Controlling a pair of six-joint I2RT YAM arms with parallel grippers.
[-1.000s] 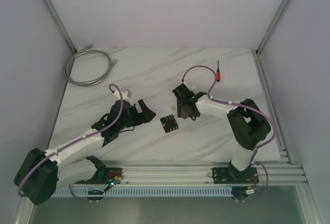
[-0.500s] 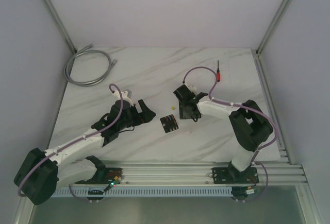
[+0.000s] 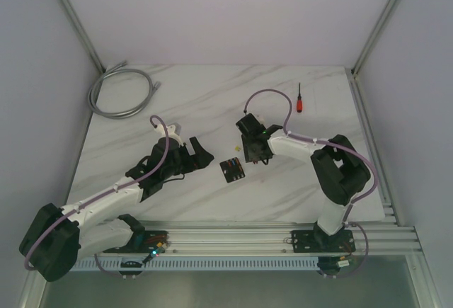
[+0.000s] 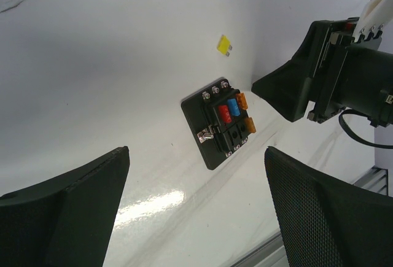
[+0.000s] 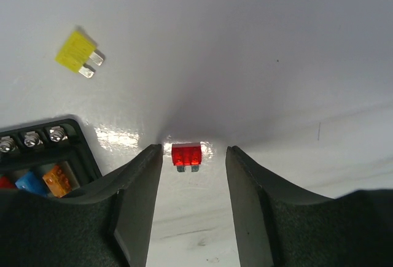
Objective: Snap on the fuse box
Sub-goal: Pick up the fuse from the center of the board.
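Observation:
The black fuse box (image 3: pixel 231 169) lies flat on the white table between the arms, with red, blue and orange fuses in its slots (image 4: pixel 220 126). One corner of it shows in the right wrist view (image 5: pixel 43 150). My right gripper (image 5: pixel 193 151) points down at the table just right of the box, open, its jaws on either side of a loose red fuse (image 5: pixel 186 154); the left jaw nearly touches the fuse. My left gripper (image 4: pixel 196 156) hovers left of the box, wide open and holding nothing. From above, the right gripper (image 3: pixel 255 154) stands beside the box.
A loose yellow fuse (image 5: pixel 76 53) lies on the table beyond the box. A red-handled screwdriver (image 3: pixel 300 100) rests at the back right. A coiled grey cable (image 3: pixel 120 92) sits at the back left. An aluminium rail (image 3: pixel 233 236) runs along the near edge.
The right wrist has shifted slightly, first right, then back left, beside the fuse box. The left arm and the fuse box have not moved.

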